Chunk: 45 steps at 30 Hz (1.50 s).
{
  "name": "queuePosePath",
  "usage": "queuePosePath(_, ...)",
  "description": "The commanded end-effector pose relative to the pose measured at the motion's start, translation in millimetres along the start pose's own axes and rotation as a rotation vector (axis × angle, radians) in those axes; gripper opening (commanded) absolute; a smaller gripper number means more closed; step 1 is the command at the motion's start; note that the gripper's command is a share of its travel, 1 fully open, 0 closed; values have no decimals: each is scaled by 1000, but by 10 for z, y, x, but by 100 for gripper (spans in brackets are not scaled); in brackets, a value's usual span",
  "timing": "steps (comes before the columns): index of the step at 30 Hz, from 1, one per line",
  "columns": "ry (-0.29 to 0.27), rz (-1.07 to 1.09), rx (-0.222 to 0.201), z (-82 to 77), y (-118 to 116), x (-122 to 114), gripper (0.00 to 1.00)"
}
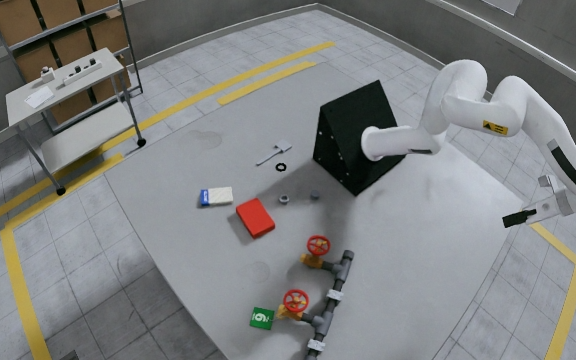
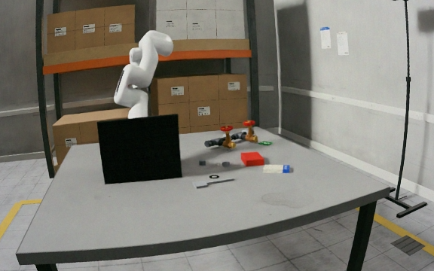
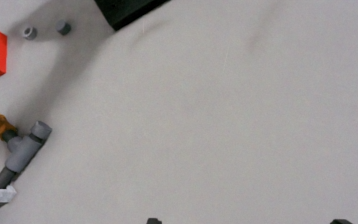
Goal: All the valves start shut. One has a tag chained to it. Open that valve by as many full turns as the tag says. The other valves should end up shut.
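A grey pipe lies near the table's front edge and carries two brass valves with red handwheels. The far valve has no tag. The near valve has a green tag with a white digit lying beside it; I cannot read the digit surely. Both valves and the tag also show in the exterior view. My gripper hovers high off to the right of the pipe, open and empty. In the wrist view only its fingertips show, with the pipe end at far left.
A black wedge-shaped box stands mid-table by the arm. A red box, a white and blue box, two small grey fittings, a black ring and a grey scraper lie left of it.
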<state>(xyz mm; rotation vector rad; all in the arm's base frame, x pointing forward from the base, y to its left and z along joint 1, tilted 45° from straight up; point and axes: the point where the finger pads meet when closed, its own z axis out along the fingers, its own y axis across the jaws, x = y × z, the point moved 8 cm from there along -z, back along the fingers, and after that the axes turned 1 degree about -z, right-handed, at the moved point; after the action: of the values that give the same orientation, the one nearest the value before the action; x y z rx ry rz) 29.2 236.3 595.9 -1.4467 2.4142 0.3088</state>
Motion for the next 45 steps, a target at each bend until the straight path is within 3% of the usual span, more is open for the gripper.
queuePosePath(1,-3,1,-2,-13,-2,0,100)
queuePosePath(24,-18,45,-14,-68,-69,-30,100)
queuePosePath(31,-91,300,-88,-348,-478,-188,100)
queuePosePath(34,-97,326,-96,-374,-522,-203,100)
queuePosePath(45,-153,649,-203,-638,-1104,-364,100)
